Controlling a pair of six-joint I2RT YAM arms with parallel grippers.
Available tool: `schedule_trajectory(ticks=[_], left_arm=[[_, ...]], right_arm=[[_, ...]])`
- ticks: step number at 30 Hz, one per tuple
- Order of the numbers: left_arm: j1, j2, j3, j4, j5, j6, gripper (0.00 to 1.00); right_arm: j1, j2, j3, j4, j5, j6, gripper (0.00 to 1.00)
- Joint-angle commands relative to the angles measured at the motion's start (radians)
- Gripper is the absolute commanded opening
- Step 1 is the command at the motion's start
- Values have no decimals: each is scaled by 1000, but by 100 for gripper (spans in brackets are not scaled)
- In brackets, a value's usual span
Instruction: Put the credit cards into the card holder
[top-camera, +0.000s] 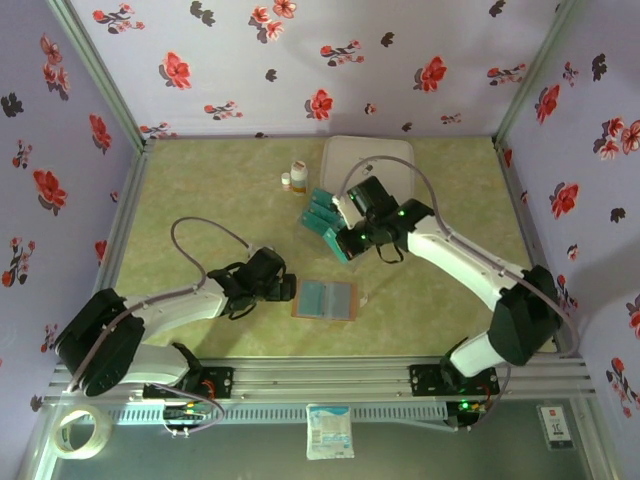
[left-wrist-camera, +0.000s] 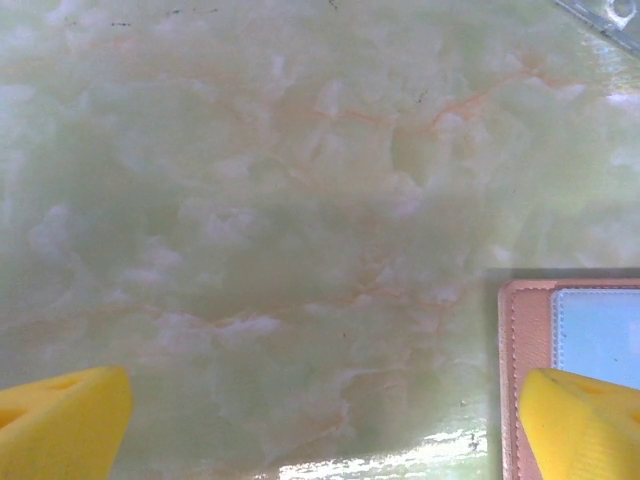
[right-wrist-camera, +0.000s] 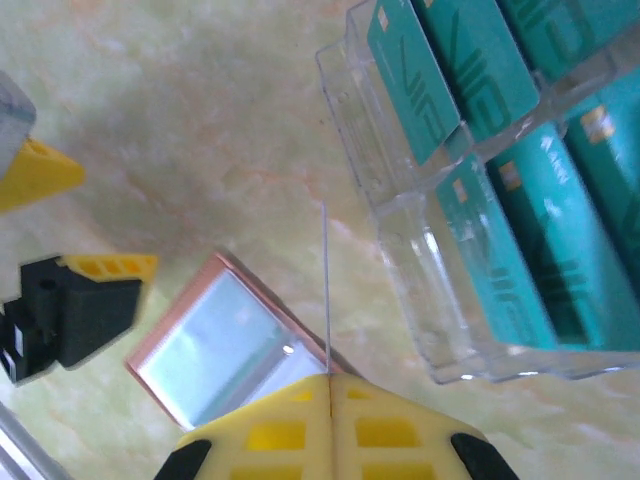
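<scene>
The card holder (top-camera: 325, 299) lies open on the table, reddish-brown rim and pale blue-grey inside (left-wrist-camera: 575, 320) (right-wrist-camera: 215, 345). Several teal credit cards (top-camera: 322, 213) (right-wrist-camera: 470, 60) stand in a clear plastic tray (right-wrist-camera: 430, 250). My right gripper (top-camera: 345, 240) (right-wrist-camera: 330, 385) hangs between tray and holder, shut on one credit card; the right wrist view has it edge-on as a thin line (right-wrist-camera: 326, 290), and from above it shows teal (top-camera: 337, 247). My left gripper (top-camera: 285, 288) (left-wrist-camera: 320, 430) is open and empty, low at the holder's left edge, one yellow finger (left-wrist-camera: 585, 425) over its rim.
A large white zipped case (top-camera: 368, 158) lies at the back of the table, behind the tray. Two small bottles (top-camera: 297, 173) stand left of it. Flowered walls close in three sides. A tape roll (top-camera: 75, 435) sits below the rail at front left.
</scene>
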Motion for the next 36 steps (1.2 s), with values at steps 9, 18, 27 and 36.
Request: schedule_trajectory(ticks=[9,18,27,36], left_arm=[[-96,13,46,-74,-66,56,100],[-154,81,88,-54,-114,75,100],[-175,146,91,-51,-138,63,100],[-182,146,50,-53,-159,25,100]], right_arm=[[0,-263,-527,654,-58,661,0],[42,-344,-724,821,30,828,0],[103,-321,-803,932,91,872,0],[126,-260,-820,1002,85,879,0]])
